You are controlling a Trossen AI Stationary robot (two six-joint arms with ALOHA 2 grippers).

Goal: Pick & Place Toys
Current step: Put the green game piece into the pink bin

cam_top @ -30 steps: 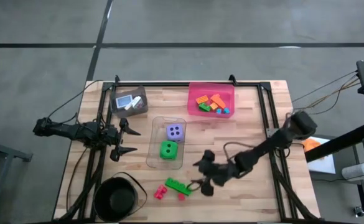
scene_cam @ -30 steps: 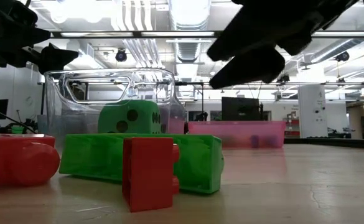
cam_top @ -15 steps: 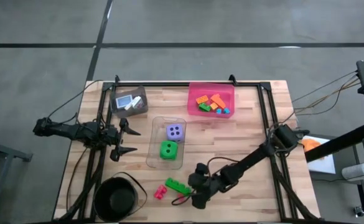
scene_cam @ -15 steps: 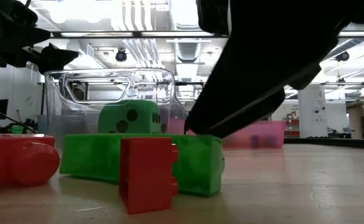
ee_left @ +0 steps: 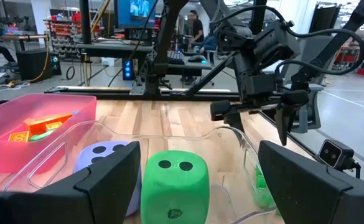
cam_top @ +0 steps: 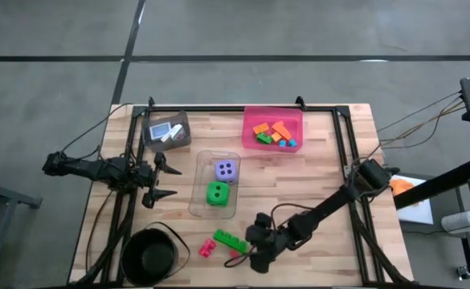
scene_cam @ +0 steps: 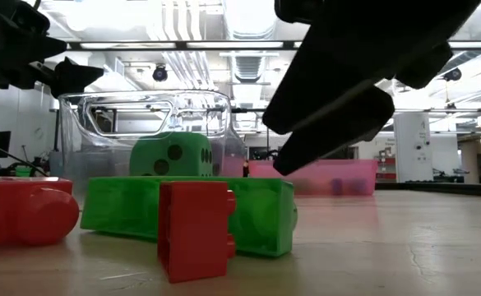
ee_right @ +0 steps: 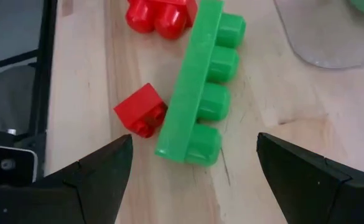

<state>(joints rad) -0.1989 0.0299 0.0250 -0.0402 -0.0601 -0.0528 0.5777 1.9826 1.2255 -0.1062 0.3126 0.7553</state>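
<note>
Right gripper (ee_right: 191, 180), fingers spread, has lowered toward green brick (ee_right: 200, 93) since a second ago: grasp not yet made.

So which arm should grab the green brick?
The right arm, I think. Its gripper hangs open right above the green brick and the small red brick. The left gripper waits open beside the clear bin, farther away.

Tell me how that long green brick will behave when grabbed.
The long green brick looks like rigid moulded plastic, so probably stiff and light. Its smooth sides may slip in the open right pincer. Lying flat, it should slide, likely nudging the touching small red brick.
</note>
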